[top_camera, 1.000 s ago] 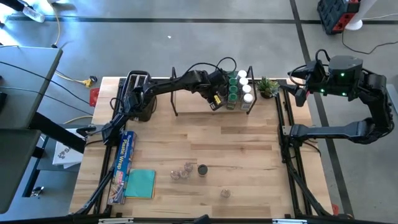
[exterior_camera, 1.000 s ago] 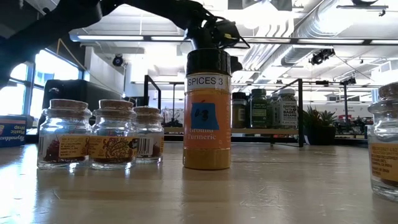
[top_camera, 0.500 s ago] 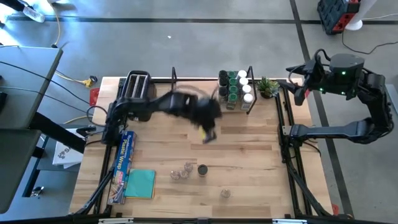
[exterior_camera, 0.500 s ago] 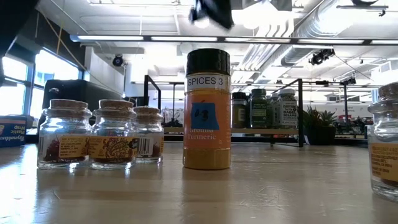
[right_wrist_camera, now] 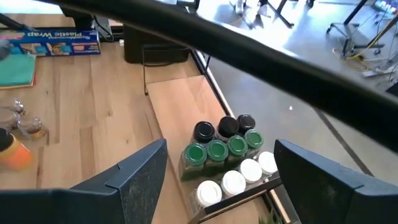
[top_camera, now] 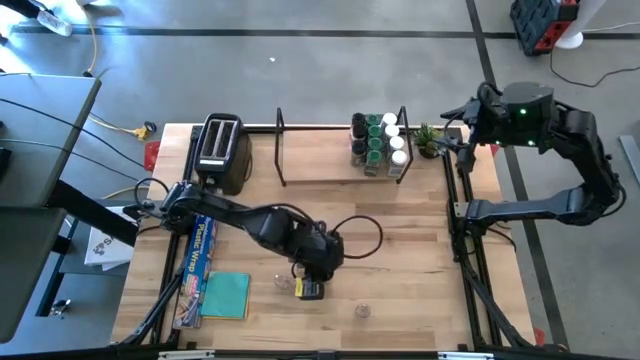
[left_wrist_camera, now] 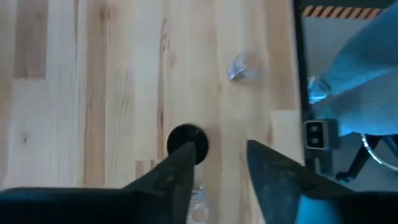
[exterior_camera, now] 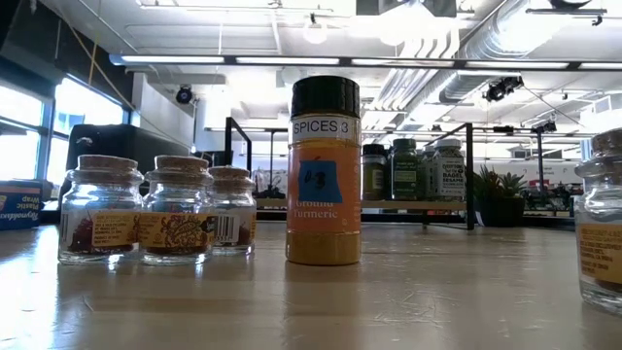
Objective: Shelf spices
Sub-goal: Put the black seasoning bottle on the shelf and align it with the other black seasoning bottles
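Note:
The shelf (top_camera: pixel 322 168) stands at the table's far edge, with several green-, white- and dark-lidded spice jars (top_camera: pixel 378 145) on its right end. Loose spices stand near the front: an orange turmeric jar with a black lid (exterior_camera: pixel 326 170) (left_wrist_camera: pixel 186 140), corked glass jars (exterior_camera: pixel 180 209) (top_camera: pixel 285 283) and one more glass jar (top_camera: pixel 362 311) (left_wrist_camera: pixel 245 65). My left gripper (top_camera: pixel 320 268) (left_wrist_camera: pixel 217 165) hangs open above the turmeric jar and slants down; the black lid shows just past one fingertip. My right gripper (top_camera: pixel 455 128) (right_wrist_camera: pixel 227 177) hovers open, high off the shelf's right end.
A black-and-silver toaster (top_camera: pixel 222 150) stands left of the shelf and a small potted plant (top_camera: pixel 432 138) right of it. A plastic-wrap box (top_camera: pixel 200 255) and a teal cloth (top_camera: pixel 226 295) lie at the front left. Bare wood lies between shelf and loose jars.
My left gripper has swung fast from the jars on the shelf's right end toward the table's near edge, rising out of the low view, and now hangs over the loose jars. My right gripper has shifted a little toward the table's left.

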Tool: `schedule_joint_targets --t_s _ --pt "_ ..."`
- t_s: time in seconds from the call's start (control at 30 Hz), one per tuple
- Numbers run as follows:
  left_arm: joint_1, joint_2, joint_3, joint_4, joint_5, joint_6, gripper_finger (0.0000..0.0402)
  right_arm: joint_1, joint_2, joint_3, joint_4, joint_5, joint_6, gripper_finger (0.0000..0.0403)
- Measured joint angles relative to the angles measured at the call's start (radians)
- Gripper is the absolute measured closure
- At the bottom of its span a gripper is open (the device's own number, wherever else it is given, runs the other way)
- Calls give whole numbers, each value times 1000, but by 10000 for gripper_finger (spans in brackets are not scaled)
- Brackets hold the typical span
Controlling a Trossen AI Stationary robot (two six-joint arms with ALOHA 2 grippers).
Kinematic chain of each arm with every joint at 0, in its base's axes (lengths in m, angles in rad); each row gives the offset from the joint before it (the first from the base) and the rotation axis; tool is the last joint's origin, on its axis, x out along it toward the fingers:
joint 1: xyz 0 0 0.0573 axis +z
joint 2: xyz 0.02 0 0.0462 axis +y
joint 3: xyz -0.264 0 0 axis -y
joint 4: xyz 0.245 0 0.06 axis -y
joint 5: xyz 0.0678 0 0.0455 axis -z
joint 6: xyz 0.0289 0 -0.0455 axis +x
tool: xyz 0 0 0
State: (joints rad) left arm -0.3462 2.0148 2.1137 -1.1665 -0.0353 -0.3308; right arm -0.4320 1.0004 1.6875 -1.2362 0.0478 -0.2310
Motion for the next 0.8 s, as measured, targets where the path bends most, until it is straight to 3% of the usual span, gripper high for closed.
schedule_joint_targets --t_s 0.37,0.53,0.8 --pt "-2 1 -212 144 -2 -56 109 0 -23 0 -46 -25 50 111" --pt "-21 1 -284 253 -17 -76 93 0 -45 0 -47 -25 52 111" --pt "-28 2 -353 283 -73 -113 92 0 -89 0 -68 -26 89 111"
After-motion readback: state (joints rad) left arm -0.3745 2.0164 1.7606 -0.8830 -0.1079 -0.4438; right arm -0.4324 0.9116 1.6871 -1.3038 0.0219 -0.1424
